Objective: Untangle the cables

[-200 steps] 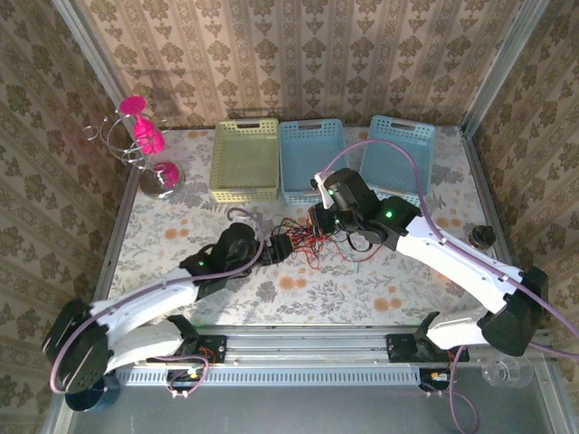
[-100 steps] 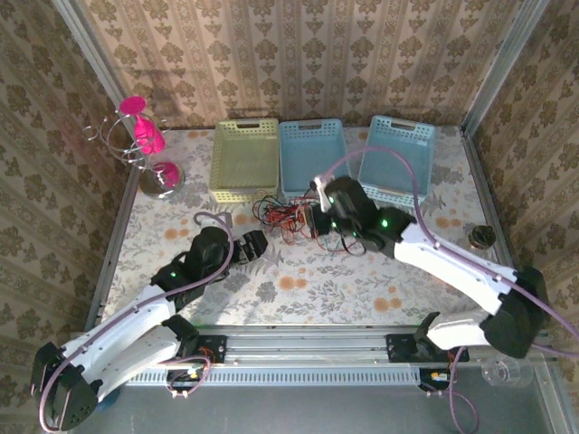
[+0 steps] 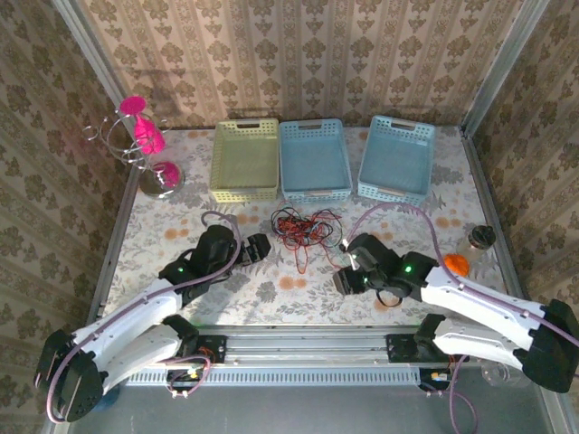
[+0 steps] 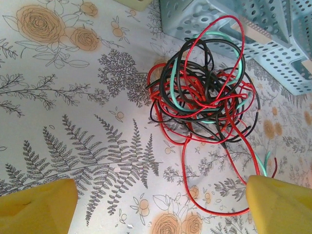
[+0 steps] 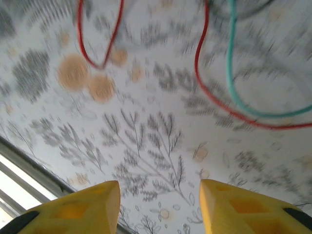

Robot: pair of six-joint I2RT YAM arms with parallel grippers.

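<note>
Looping cables (image 4: 202, 92), teal clearer at wrist

Bright even light; right-wrist cables (image 5: 230, 48) blurred.

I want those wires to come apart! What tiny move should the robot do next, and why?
Probably ease the left gripper forward onto the loose red strand trailing from the cables. It lies just ahead of those open jaws, while the right gripper sits apart, holding nothing.

Top camera overhead; wrist cameras close, sharing cables (image 4: 204, 87).
</note>
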